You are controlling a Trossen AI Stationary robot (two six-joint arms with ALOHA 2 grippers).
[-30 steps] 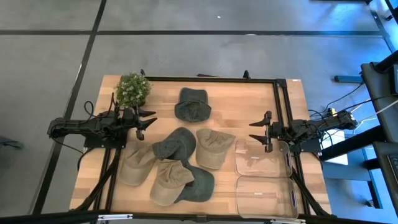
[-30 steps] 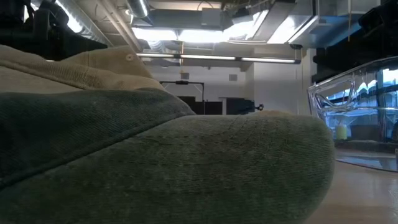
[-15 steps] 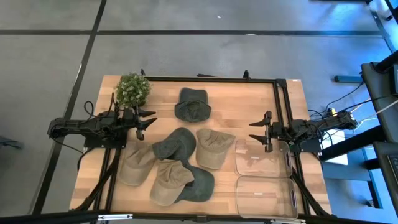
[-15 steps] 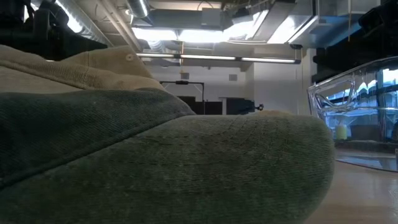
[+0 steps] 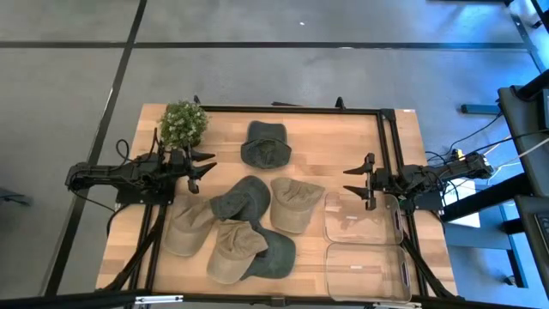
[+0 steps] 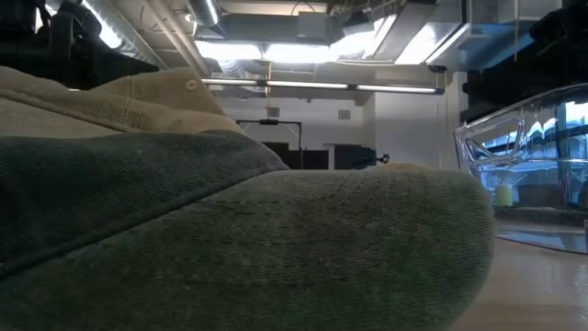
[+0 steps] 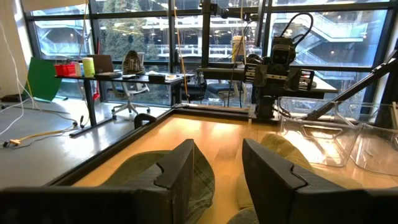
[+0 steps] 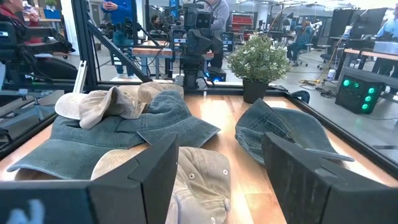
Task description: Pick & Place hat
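Several hats lie on the wooden table in the high view. A dark green hat (image 5: 265, 144) sits alone near the far edge. A pile toward the near side holds a dark hat (image 5: 241, 199), a beige cap (image 5: 294, 203), two more beige caps (image 5: 187, 228) (image 5: 233, 250) and a dark hat (image 5: 274, 254) beneath them. My left gripper (image 5: 208, 171) hovers open at the table's left, pointing right, short of the pile. My right gripper (image 5: 353, 182) hovers open at the table's right, pointing left, beside the clear bins. In the low view a green hat (image 6: 276, 248) fills much of the lower half of the frame.
A small potted plant (image 5: 183, 124) stands at the far left corner, just behind my left arm. Two clear plastic bins (image 5: 360, 217) (image 5: 366, 271) sit on the right near side. A black frame (image 5: 292, 109) edges the table. Bare wood lies between the lone hat and the right gripper.
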